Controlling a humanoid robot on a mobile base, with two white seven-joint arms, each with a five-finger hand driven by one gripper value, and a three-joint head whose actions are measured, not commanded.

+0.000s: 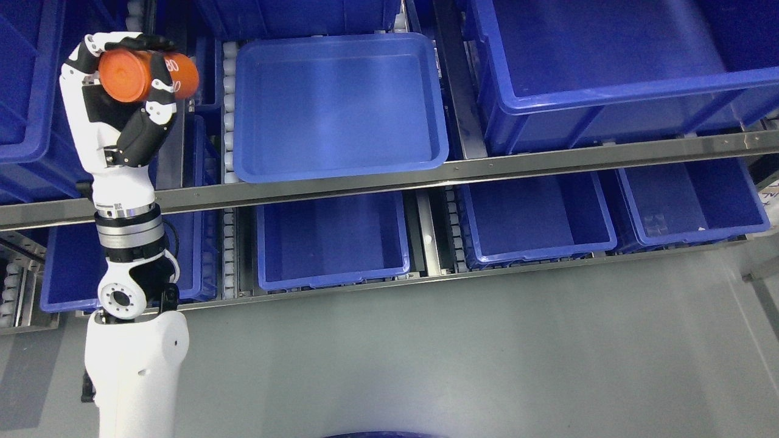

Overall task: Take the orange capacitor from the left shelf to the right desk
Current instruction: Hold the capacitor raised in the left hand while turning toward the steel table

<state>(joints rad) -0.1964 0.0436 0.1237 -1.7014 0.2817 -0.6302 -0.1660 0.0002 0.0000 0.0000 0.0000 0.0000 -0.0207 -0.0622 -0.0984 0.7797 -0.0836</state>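
Up at the far left of the shallow blue tray (341,106), the left hand (125,100) holds the orange capacitor (146,74) raised in front of the shelf rack, clear of any bin. Its fingers (161,91) are curled tight around the cylinder's body, the thumb side wrapping over the top, so the flat orange end faces left and toward the camera. White print runs along the capacitor's side beside the fingers, partly covered, but an "80" can be read. The left arm rises straight up from the bottom edge left of the tray, white forearm (135,371) below, a ringed wrist joint (129,228) crossing the metal shelf rail (426,176) that runs under the tray. Below that rail sit deeper blue bins (331,243), and beneath them grey floor (462,359).
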